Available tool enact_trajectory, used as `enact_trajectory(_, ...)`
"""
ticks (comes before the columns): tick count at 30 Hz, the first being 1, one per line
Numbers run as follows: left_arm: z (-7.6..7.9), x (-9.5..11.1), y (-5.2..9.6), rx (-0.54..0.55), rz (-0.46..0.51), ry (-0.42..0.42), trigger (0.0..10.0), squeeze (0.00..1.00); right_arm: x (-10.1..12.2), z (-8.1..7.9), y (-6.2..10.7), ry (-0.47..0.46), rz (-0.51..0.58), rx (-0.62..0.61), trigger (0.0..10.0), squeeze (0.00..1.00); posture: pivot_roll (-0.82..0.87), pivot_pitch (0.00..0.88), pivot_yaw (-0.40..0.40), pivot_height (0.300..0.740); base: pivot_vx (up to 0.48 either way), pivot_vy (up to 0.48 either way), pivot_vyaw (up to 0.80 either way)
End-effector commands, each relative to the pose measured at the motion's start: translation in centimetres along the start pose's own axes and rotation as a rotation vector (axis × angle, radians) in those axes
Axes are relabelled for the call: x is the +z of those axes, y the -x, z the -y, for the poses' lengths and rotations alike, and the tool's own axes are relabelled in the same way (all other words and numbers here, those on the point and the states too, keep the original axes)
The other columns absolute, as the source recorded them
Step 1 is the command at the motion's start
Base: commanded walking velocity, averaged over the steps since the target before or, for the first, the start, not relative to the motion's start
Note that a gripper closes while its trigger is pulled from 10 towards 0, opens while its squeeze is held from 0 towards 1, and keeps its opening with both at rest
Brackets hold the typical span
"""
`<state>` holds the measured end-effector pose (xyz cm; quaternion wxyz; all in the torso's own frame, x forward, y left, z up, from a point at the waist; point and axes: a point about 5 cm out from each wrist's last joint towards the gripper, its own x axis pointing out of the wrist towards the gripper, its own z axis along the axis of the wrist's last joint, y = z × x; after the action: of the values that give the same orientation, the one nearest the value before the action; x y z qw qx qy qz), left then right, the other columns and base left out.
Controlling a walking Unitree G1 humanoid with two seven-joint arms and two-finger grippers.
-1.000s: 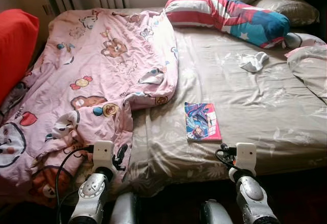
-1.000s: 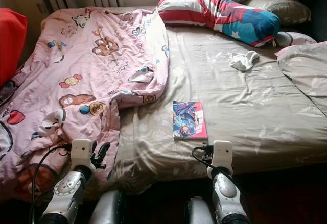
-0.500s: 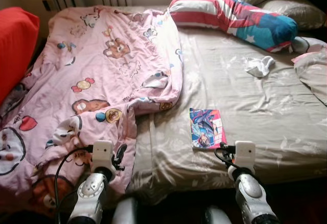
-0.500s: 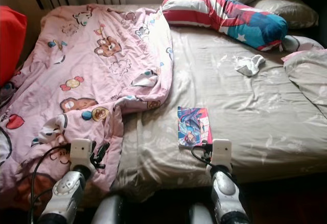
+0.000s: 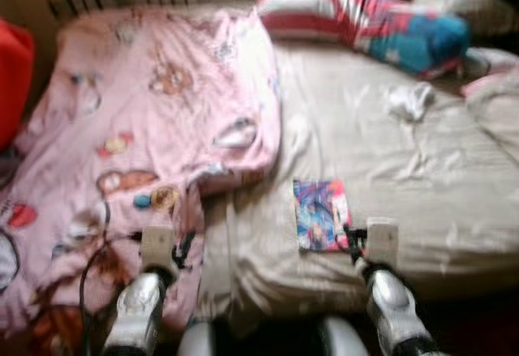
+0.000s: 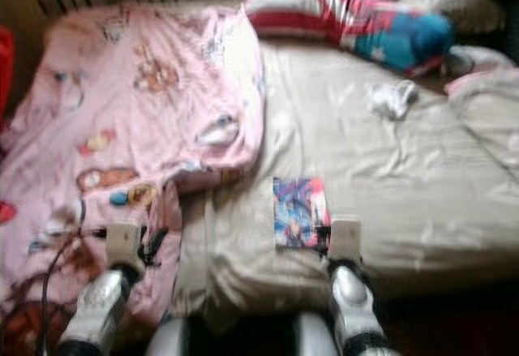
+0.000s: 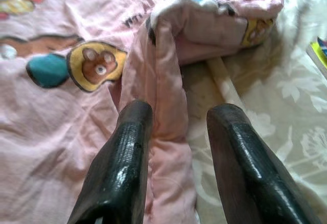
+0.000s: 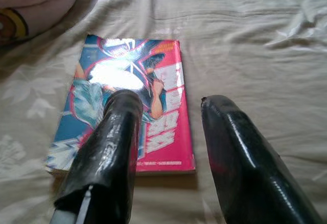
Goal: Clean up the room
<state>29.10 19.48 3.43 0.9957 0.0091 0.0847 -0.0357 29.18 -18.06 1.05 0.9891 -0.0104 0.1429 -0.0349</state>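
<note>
The tidying looks barely begun, as far as I can judge. The book (image 8: 127,106) lies flat near the close edge of the bed (image 5: 422,153), and the right gripper (image 8: 163,147) hovers just above its near end with fingers spread and nothing held. On the left, the pink quilt (image 5: 154,105) lies rumpled over that half of the bed, and the left gripper (image 7: 176,157) hangs over a fold at its edge, also open and empty. Farther off, a small white cloth (image 5: 409,100) sits loose near the striped pillow (image 5: 365,19). All of it remains to be put away.
</note>
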Motion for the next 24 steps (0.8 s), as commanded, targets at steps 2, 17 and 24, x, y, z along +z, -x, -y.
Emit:
enact_trajectory(2, 0.5, -0.8, 0.3, -0.01, -0.031, 0.009, 10.0, 0.0, -0.6, 0.9, 0.3, -0.01, -0.025, -0.031, 10.0, 0.0, -0.03, 0.149, 0.022, 0.619, 0.276, 0.0, 0.0)
enact_trajectory(17, 0.2, -0.1, 0.5, -0.023, -0.01, -0.015, 10.0, 0.0, 2.1, 2.6, -1.4, -0.18, 0.009, -0.103, 10.0, 1.0, 0.0, 0.179, 0.045, 0.619, 0.016, 0.0, 0.0)
enact_trajectory(24, -0.1, 1.1, 0.4, -0.045, 0.023, -0.053, 10.0, 0.0, 2.9, 3.0, -2.0, -0.31, -0.007, -0.144, 10.0, 1.0, 0.03, 0.225, 0.074, 0.619, 0.0, 0.0, 0.0)
